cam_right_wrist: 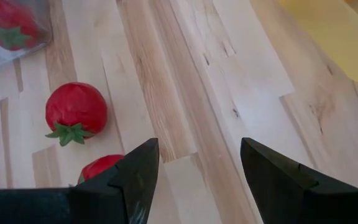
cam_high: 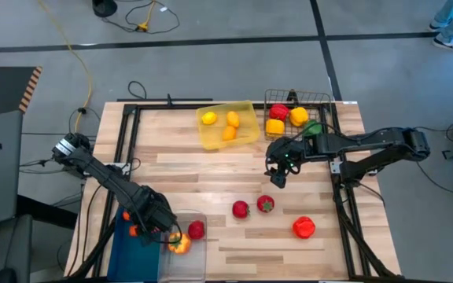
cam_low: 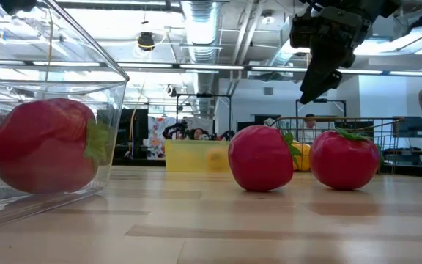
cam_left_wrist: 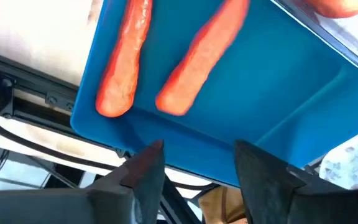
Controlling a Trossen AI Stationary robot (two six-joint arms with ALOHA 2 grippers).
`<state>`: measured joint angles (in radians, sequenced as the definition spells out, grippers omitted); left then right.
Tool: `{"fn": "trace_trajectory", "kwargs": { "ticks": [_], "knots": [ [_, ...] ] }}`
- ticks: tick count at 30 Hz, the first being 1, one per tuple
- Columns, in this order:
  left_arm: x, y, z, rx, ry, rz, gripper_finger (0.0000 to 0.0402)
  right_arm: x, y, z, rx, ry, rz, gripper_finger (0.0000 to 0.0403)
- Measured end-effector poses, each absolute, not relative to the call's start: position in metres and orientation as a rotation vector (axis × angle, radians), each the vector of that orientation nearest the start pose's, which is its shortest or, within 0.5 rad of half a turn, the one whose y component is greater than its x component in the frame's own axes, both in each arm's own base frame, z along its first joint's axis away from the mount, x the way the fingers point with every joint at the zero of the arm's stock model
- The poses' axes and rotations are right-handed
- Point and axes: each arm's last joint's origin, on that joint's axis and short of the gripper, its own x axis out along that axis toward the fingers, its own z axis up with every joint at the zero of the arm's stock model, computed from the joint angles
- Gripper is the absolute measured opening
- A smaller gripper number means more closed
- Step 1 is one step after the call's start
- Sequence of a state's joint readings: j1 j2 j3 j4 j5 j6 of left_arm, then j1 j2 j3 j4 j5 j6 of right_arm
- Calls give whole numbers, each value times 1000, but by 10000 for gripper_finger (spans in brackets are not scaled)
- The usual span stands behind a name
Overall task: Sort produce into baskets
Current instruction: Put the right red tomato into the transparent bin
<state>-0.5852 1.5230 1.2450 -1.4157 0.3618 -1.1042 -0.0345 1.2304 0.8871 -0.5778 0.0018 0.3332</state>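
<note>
High view: my right gripper [cam_high: 277, 178] hangs spread over bare desk [cam_high: 211, 177] near the tomatoes [cam_high: 265, 203], left gripper [cam_high: 149, 229] spread over blue bin [cam_high: 124, 250] w/ carrots [cam_left_wrist: 126, 59].

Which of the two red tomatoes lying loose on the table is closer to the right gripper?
The tomato at, nearest the open right gripper in the high view. The other loose tomato lies beside it, farther toward the left arm's side.

yellow cable [cam_high: 81, 59] on floor | striped mat [cam_high: 8, 86] (floor, beside table)
</note>
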Motion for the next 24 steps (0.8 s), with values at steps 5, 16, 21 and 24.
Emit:
{"fn": "trace_trajectory", "kwargs": {
  "ticks": [5,16,21,24],
  "knots": [
    [201,-144,262,-562,1883,325,205,240,-8,249,326,919,-185,255],
    [200,-145,263,-568,1914,283,224,240,-8,249,328,921,-181,255],
    [201,-144,263,-566,1913,275,224,240,-8,249,328,921,-180,255],
    [202,-142,263,-561,1902,279,224,240,-8,249,331,922,-175,255]
  ]
}}
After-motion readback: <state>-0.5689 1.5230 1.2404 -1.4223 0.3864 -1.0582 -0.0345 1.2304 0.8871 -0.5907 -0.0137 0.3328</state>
